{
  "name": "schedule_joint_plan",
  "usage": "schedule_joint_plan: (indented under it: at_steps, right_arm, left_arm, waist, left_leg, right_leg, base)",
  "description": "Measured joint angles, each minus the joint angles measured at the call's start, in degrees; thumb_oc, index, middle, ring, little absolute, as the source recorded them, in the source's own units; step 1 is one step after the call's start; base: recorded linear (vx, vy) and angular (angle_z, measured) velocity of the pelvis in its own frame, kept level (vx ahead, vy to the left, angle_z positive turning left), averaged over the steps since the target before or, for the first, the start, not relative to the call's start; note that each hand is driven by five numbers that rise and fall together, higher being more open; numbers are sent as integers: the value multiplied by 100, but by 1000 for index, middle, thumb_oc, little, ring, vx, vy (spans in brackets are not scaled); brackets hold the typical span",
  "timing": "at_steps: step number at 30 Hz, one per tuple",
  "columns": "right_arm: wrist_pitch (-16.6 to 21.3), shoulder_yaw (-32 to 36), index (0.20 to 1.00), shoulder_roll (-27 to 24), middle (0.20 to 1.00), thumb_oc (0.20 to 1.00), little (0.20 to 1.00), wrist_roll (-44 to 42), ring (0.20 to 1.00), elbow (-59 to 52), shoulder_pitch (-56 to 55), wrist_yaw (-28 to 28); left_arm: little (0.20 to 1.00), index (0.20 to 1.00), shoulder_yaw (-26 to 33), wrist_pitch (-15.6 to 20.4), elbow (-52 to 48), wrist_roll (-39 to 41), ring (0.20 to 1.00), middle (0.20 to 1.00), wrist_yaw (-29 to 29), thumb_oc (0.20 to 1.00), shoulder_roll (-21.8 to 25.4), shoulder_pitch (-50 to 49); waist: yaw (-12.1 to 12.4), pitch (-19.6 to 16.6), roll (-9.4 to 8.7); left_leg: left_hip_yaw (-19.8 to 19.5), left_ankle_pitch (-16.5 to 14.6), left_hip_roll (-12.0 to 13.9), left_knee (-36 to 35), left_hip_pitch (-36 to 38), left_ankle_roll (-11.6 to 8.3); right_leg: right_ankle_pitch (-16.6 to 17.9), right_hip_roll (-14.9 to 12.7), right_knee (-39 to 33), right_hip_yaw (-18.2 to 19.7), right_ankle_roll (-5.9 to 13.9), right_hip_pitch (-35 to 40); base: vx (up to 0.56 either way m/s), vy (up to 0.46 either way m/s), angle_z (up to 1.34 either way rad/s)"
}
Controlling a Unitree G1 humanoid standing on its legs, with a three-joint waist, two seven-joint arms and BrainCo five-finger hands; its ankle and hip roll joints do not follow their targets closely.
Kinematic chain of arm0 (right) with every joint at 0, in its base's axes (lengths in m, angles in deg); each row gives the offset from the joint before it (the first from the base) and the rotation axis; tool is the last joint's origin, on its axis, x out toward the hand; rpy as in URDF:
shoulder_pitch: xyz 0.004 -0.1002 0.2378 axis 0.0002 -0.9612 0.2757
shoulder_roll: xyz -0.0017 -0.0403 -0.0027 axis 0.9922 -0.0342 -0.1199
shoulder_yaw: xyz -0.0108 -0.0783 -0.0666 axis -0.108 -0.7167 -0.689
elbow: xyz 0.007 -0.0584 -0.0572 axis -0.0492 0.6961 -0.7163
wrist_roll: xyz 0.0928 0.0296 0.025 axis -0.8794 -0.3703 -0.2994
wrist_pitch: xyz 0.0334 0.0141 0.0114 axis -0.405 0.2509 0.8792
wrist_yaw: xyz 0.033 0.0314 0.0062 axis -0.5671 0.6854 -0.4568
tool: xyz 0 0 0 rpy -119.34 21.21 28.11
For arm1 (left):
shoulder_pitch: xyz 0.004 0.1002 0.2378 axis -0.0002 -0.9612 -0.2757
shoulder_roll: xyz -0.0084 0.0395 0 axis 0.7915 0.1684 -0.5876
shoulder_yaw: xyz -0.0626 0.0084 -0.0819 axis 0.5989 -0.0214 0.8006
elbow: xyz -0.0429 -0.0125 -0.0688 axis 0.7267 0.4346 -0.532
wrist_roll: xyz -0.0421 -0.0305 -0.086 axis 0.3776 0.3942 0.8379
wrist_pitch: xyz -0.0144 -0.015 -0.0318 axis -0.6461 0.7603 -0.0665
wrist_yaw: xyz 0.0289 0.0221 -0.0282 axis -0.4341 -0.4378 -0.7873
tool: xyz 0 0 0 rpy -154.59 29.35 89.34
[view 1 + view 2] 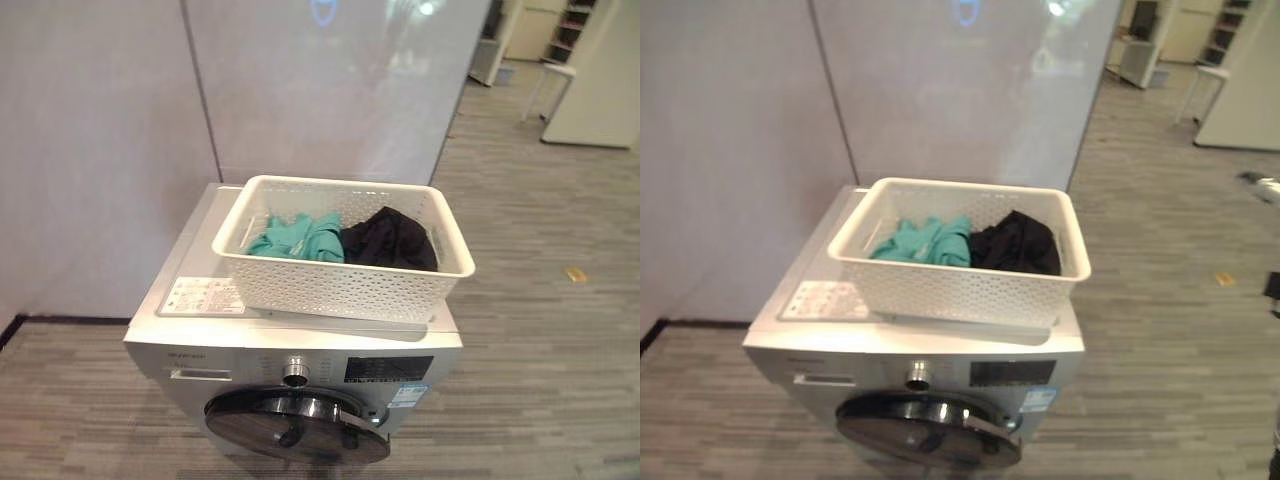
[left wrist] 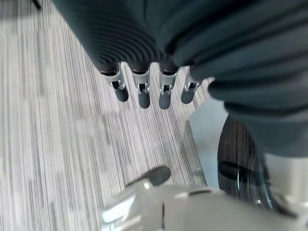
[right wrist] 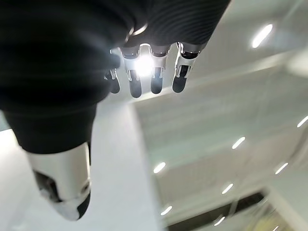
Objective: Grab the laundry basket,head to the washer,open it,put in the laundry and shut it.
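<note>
The washer (image 1: 300,350) is standing against a grey partition wall (image 1: 100,130), its round dark door (image 1: 297,425) apparently sitting ajar, though the head views cut it off low. On the washer's top the white perforated laundry basket (image 1: 345,285) is resting, carrying a teal garment (image 1: 298,238) lying against a black garment (image 1: 388,240). Beside the washer's front, the left hand (image 2: 144,91) is hanging over the striped floor (image 2: 72,144), fingers straight and spread, gripping nothing. The right hand (image 3: 144,82) is pointing toward ceiling lights (image 3: 262,34), fingers likewise loose and empty.

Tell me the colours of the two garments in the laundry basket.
One teal garment and one black garment, lying side by side in the white laundry basket; clearest in the left eye view.
</note>
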Motion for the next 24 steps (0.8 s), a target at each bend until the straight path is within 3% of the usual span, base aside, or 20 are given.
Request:
schedule_joint_plan:
  at_steps: [3,5,7,8,10,12,14,17,18,21,24]
  right_arm:
    - [-168,72,1000,357,1000,1000,1000,-21,1000,1239,-494,-231]
    - [-578,-152,1000,663,1000,1000,1000,-276,1000,2776,-579,-429]
    - [-531,-428,1000,735,1000,1000,1000,-510,1000,3845,-818,-617]
    - [-532,-1363,1000,618,1000,1000,1000,-1031,1000,6220,-609,-602]
    - [-598,-1881,1000,961,1000,1000,1000,-1704,1000,7800,-336,-485]
    - [-364,-2969,1000,929,1000,1000,1000,-2660,1000,9794,353,-19]
    - [-472,-3443,1000,1503,1000,1000,1000,-3777,1000,10828,657,901]
    - [-492,-3522,1000,1951,1000,1000,1000,-4354,1000,10962,782,1441]
    - [-590,-4718,1000,2322,1000,1000,1000,-3864,1000,10807,751,1814]
    - [-612,-4451,1000,3134,1000,1000,1000,-3745,1000,9802,764,2064]
    - [-605,-4964,1000,2716,1000,1000,1000,-3340,1000,9516,821,2068]
  left_arm:
    - [1000,1000,-33,22,68,8,1000,1000,43,1000,6,-18]
    - [1000,1000,-123,39,53,0,1000,1000,85,1000,-26,7]
    - [1000,1000,-240,75,62,-27,1000,1000,115,1000,-37,130]
    - [1000,1000,-322,70,149,-35,1000,1000,138,1000,34,286]
    - [1000,1000,-512,70,175,-33,1000,1000,140,1000,32,397]
    - [1000,1000,-654,71,339,3,1000,1000,106,1000,97,487]
    - [1000,1000,-993,83,347,22,1000,1000,-15,1000,262,664]
    - [1000,1000,-989,74,364,24,1000,1000,-109,1000,250,676]
    - [1000,1000,-1085,109,341,7,1000,1000,-200,1000,322,649]
    - [1000,1000,-722,129,335,34,1000,1000,-291,1000,344,225]
    - [1000,1000,-752,146,338,-1,1000,1000,-296,1000,334,97]
  waist:
    - [-137,2,-34]
    - [-216,14,-39]
    - [-303,55,59]
    - [-274,77,-51]
    - [-283,133,19]
    - [-322,159,47]
    - [-243,184,55]
    - [-194,201,101]
    - [-70,207,32]
    - [167,295,45]
    - [255,352,155]
  left_leg:
    - [24,-1,9,0,-66,0]
    - [24,1,11,0,-93,-3]
    - [12,0,18,1,-89,-3]
    - [19,0,16,2,-88,-4]
    - [20,-2,18,3,-94,-7]
    - [39,-2,29,3,-82,-8]
    - [26,-18,44,3,-86,-33]
    - [12,-20,33,3,-98,-34]
    - [-35,-18,23,43,-147,-36]
    - [-199,-14,14,100,-157,-40]
    - [-310,3,5,115,-188,-59]
  right_leg:
    - [-5,25,-29,28,-1,-65]
    - [5,35,-51,37,-24,-76]
    - [1,18,-68,39,-18,-70]
    - [-6,40,-67,40,-20,-69]
    - [-9,34,-70,44,-32,-75]
    - [-5,37,-57,70,-39,-79]
    - [-22,74,-46,63,-37,-77]
    - [-34,82,-54,53,-45,-63]
    - [-35,96,-66,-30,-70,-18]
    - [-103,109,-40,-183,-163,9]
    - [-107,111,-38,-278,-168,29]
  base:
    - [2,-13,-4]
    - [-4,-27,-4]
    - [-10,-38,0]
    - [-64,-45,3]
    - [-61,-48,-2]
    - [-12,-44,-6]
    - [1,-23,-1]
    - [-12,-59,8]
    - [-17,-46,26]
    - [-40,-47,33]
    - [-34,-37,12]
